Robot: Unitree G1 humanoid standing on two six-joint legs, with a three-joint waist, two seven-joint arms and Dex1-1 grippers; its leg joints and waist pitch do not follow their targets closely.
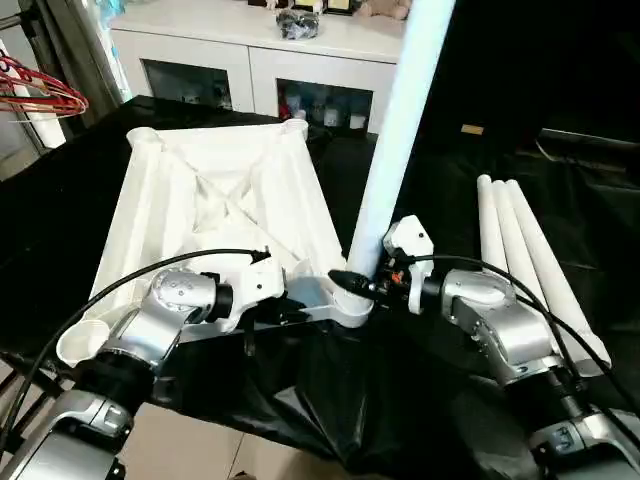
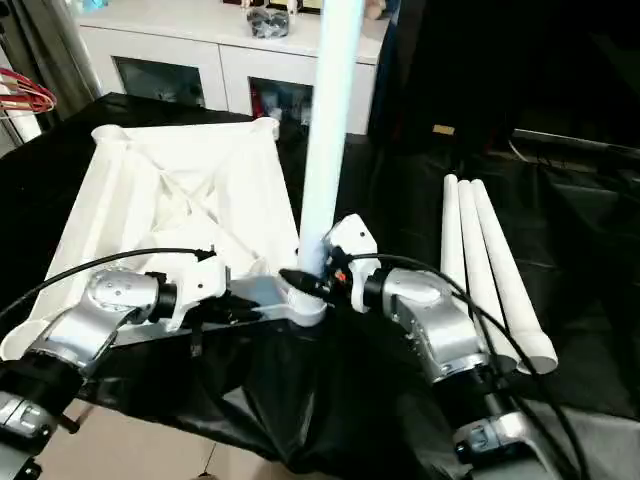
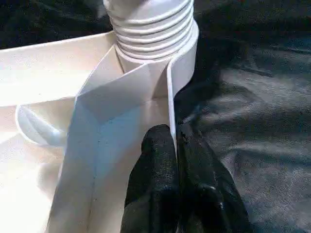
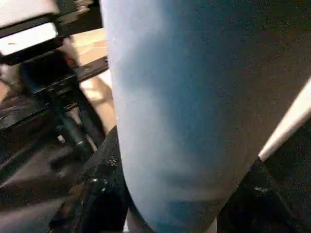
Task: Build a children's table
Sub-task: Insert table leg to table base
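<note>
Tabletop (image 1: 215,200) lies ribbed side up on black-draped table (image 1: 60,200). Left hand (image 3: 176,145) clenched on its rim wall near the 5 o'clock corner socket. Right hand (image 1: 362,280) grasps upright leg (image 1: 400,130) seated there. Three spare legs (image 1: 530,250) at 3 o'clock.

Cool daylight floods the white tabletop (image 1: 215,195) from about ten o'clock, bleaching its ribs nearly flat — while the black cloth (image 1: 330,400) on the desk swallows detail, showing only soft sheen on its folds. The upright leg (image 1: 400,130) glows pale blue. In the right wrist view that leg (image 4: 194,107) sits too close — smeared, out of focus, its surroundings dim.
</note>
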